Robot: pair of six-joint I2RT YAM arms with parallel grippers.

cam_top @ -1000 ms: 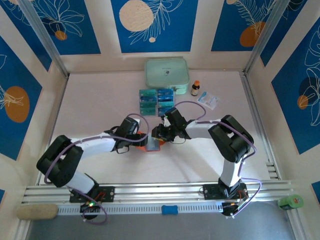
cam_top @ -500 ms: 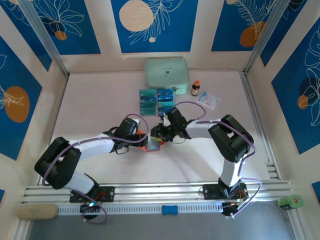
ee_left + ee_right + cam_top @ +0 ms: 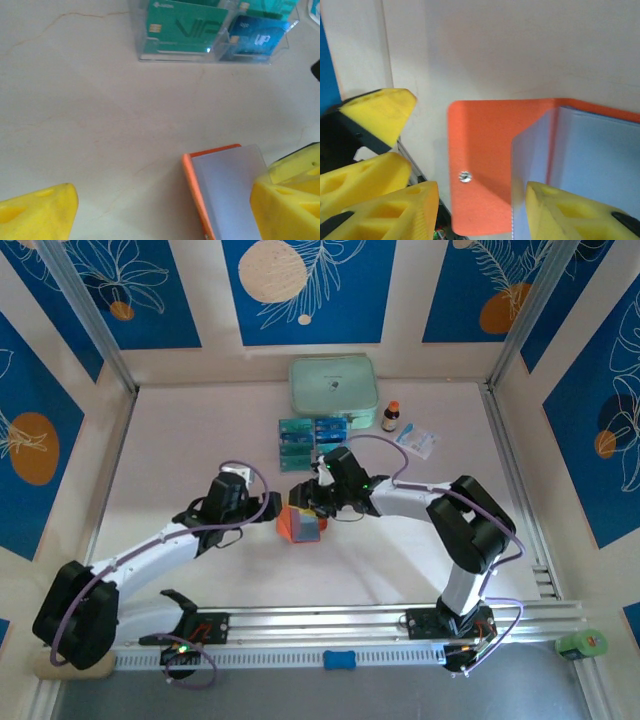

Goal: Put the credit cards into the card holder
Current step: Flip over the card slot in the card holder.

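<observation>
The card holder is a small orange wallet lying open on the table, one grey pocket leaf raised. In the left wrist view its orange edge and grey pocket lie beside the right finger of my left gripper, whose jaws stand wide open and hold nothing. My right gripper hovers over the orange flap and its metal snap, jaws apart and gripping nothing. The teal and blue credit cards stand in a clear rack behind the holder.
A mint-green zip case lies at the back, with a small brown bottle and a white-and-blue sachet to its right. The two grippers are close together over the holder. Aluminium rails line the near edge.
My left gripper has let go of the holder, drawn back to the left and opened wide. The right gripper has opened wider. More of the holder now shows.
</observation>
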